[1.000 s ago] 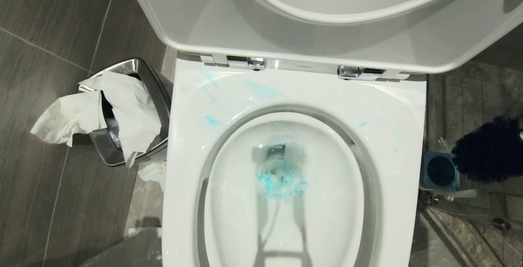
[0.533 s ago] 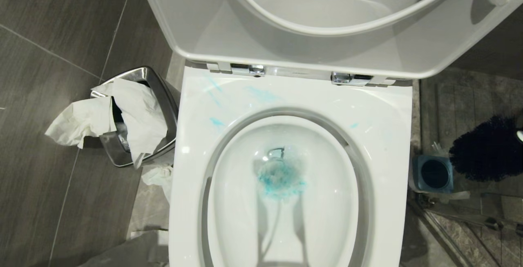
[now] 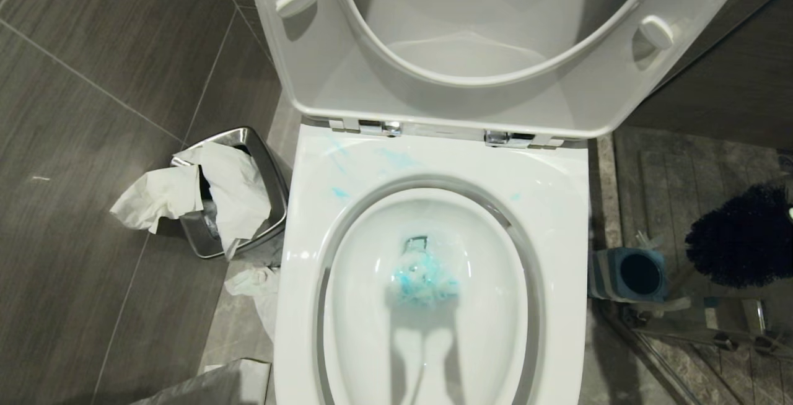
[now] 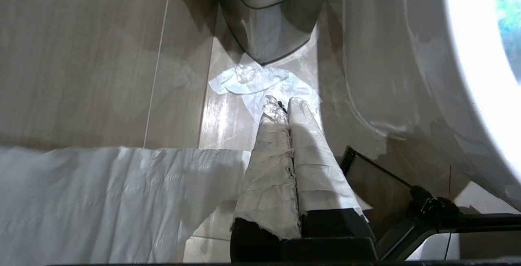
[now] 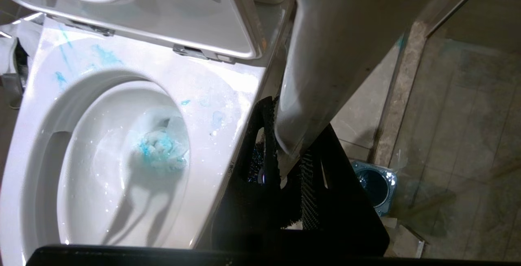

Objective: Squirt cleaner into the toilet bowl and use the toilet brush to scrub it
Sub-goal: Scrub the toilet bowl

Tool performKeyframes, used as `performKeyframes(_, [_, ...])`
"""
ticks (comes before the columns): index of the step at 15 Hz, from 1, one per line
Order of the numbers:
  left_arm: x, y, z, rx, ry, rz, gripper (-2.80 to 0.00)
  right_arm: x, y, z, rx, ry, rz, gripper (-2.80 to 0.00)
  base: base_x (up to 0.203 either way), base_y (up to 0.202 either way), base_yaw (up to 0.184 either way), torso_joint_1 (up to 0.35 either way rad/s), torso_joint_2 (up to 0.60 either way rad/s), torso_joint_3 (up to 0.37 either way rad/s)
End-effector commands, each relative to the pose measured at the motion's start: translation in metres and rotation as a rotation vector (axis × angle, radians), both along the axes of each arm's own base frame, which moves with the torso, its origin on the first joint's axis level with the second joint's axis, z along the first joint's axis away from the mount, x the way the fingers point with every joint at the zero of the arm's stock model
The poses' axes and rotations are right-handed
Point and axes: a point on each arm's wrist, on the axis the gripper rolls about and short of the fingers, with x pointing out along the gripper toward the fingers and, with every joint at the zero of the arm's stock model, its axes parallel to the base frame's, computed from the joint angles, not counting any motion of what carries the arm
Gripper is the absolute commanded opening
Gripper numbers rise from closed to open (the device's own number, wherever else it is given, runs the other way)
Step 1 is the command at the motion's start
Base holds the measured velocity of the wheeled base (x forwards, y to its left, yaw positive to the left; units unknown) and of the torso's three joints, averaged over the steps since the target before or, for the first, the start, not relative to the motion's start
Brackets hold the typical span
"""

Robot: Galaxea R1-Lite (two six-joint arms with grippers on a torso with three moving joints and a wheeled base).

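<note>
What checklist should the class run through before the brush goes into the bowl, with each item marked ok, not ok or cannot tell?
1. Right gripper shut on the toilet brush handle: ok.
2. Bristle head over the toilet bowl: not ok; it hangs off to the right, above the floor by the holder.
3. Seat and lid raised: ok.
4. Cleaner in the bowl: ok; blue patch at the bottom, smears on the rim.
5. Left gripper out of the way: ok; shut, low beside the bowl by the waste bin.
6. Grip firm enough for scrubbing: cannot tell.
</note>
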Motion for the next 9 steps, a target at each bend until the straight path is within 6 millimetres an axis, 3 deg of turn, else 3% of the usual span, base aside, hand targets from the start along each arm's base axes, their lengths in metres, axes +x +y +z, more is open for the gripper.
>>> performKeyframes(1, [0.000,0.000,0.000,0.000,-0.001,0.001,-2.80,0.002,0.000,0.000,0.001,0.007,0.002,-2.80,0.000,0.000,0.000,-0.001,0.01,0.198])
performKeyframes(9, [0.000,0.000,0.000,-0.001,-0.001,0.001,-2.80,0.012,-0.001,-0.002,0.006,0.040,0.003,-2.80,0.000,0.000,0.000,0.003,0.00,0.202])
